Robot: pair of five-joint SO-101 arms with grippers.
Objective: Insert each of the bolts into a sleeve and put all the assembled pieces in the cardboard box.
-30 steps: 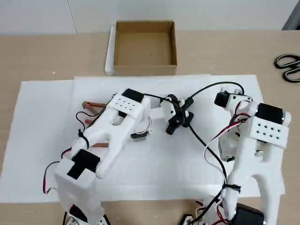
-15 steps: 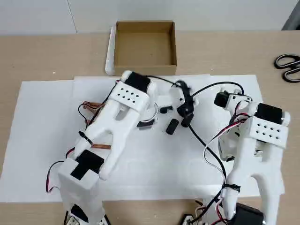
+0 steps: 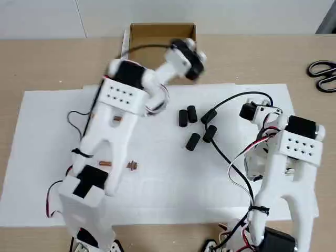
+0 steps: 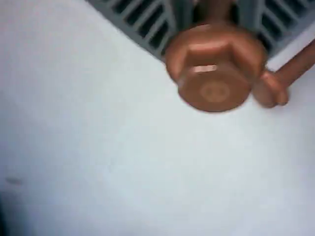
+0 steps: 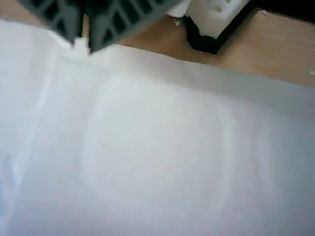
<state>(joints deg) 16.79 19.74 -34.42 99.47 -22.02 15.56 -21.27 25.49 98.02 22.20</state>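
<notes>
- High view: the left claw [image 3: 185, 55] hangs at the near right rim of the cardboard box [image 3: 157, 24]. Five black sleeves [image 3: 193, 141] lie on the white sheet [image 3: 236, 178], well apart from the box, with loose bolts [image 3: 132, 165] near-left.
- Left wrist view: the left claw grips a copper bolt [image 4: 214, 73] by its shank.
- Right wrist view: the right claw [image 5: 81, 42], jaws together and holding nothing, sits beside the sheet's edge, with the desk [image 5: 275, 49] beyond.

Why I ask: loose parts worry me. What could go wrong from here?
The black sleeves lie loose on the white sheet, with a black cable from the right arm running among them. If that arm moves, the cable might drag or roll them away. A bolt lies right under the left arm; lowering that arm could knock it aside.
</notes>
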